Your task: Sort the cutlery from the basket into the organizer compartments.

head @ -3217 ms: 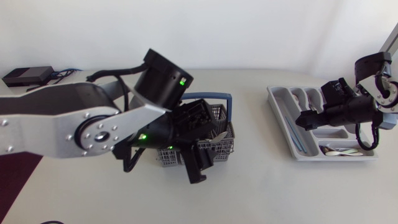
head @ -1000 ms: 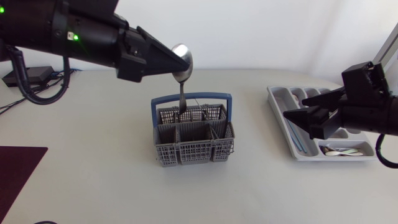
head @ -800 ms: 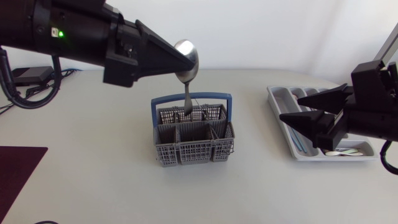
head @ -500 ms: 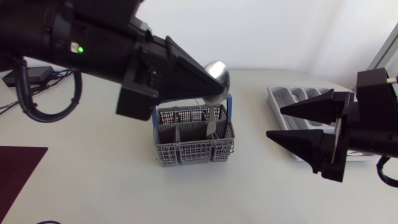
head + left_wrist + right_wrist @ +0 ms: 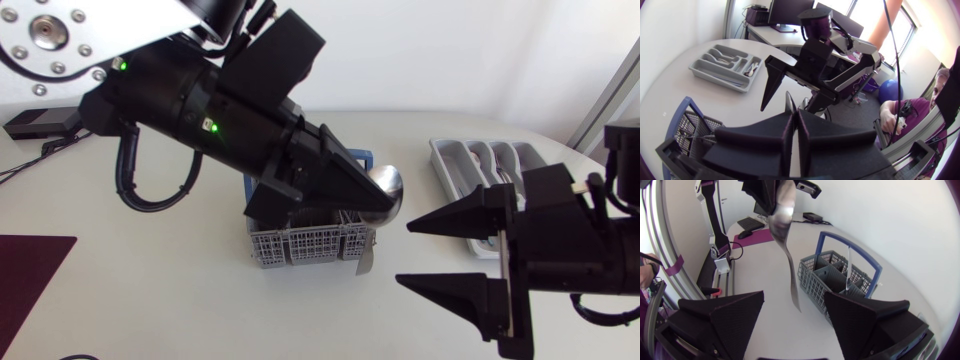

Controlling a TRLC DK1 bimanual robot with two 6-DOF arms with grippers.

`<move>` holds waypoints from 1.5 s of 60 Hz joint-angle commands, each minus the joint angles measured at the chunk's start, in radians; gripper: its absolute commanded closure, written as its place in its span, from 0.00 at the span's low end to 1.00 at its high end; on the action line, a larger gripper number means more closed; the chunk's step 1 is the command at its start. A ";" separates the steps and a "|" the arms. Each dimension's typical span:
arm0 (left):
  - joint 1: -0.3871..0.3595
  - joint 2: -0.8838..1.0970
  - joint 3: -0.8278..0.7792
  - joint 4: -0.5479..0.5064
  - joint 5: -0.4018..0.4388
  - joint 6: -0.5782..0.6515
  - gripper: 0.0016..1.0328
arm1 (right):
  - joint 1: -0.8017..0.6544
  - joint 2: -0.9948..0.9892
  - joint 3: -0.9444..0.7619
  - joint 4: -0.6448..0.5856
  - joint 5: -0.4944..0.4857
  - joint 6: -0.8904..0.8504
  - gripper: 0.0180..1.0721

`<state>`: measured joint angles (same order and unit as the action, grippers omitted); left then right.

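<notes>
My left gripper (image 5: pixel 375 195) is shut on the bowl of a large metal spoon (image 5: pixel 384 190), whose handle hangs down in front of the grey cutlery basket (image 5: pixel 300 245) with its blue handle. In the left wrist view the fingers (image 5: pixel 785 135) press together on the spoon's thin edge. My right gripper (image 5: pixel 403 255) stands open just right of the spoon, its two tips pointing at it. From the right wrist, the spoon (image 5: pixel 782 215) hangs ahead between the wide-apart fingers (image 5: pixel 720 315). Behind it the basket (image 5: pixel 837 275) holds a piece of cutlery. The grey organizer (image 5: pixel 470 160) lies at the right.
A black box (image 5: pixel 40 120) with cables sits at the table's back left. A dark purple mat (image 5: pixel 25 270) lies at the front left. Some cutlery lies in the organizer (image 5: pixel 722 65), partly hidden by my right arm.
My left gripper has carried the spoon from above the basket's back rightward. My right gripper has left the organizer and come leftward to face the spoon, staying open.
</notes>
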<state>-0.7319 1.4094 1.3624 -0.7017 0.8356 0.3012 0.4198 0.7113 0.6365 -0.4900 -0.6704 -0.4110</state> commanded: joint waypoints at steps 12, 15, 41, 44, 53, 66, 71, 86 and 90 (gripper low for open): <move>-0.031 0.039 0.007 -0.041 0.071 0.085 0.97 | 0.045 0.030 -0.061 0.022 -0.034 -0.037 0.23; -0.040 0.045 0.003 -0.044 0.080 0.095 0.97 | 0.048 0.033 -0.064 0.024 -0.043 -0.037 0.25; -0.070 0.066 -0.017 -0.096 0.154 0.138 0.97 | 0.128 0.005 -0.086 -0.002 -0.084 -0.028 0.58; -0.069 0.066 -0.023 -0.096 0.165 0.138 0.97 | 0.128 -0.001 -0.084 -0.007 -0.089 -0.028 0.61; -0.069 0.068 -0.034 -0.101 0.181 0.139 0.97 | 0.148 -0.015 -0.070 -0.025 -0.092 -0.026 0.66; -0.072 0.068 -0.042 -0.102 0.186 0.139 0.97 | 0.169 -0.035 -0.047 -0.044 -0.092 -0.014 0.80; -0.073 0.068 -0.042 -0.102 0.188 0.139 0.97 | 0.169 -0.036 -0.043 -0.047 -0.092 -0.009 0.85; -0.069 0.068 -0.031 -0.105 0.188 0.138 0.96 | 0.180 -0.023 -0.035 -0.055 -0.092 0.003 0.95; -0.060 0.068 -0.019 -0.105 0.188 0.138 0.82 | 0.180 -0.012 -0.034 -0.058 -0.090 0.005 0.95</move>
<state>-0.8017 1.4670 1.3369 -0.8112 1.0161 0.4206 0.5877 0.6861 0.5797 -0.5285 -0.7513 -0.4229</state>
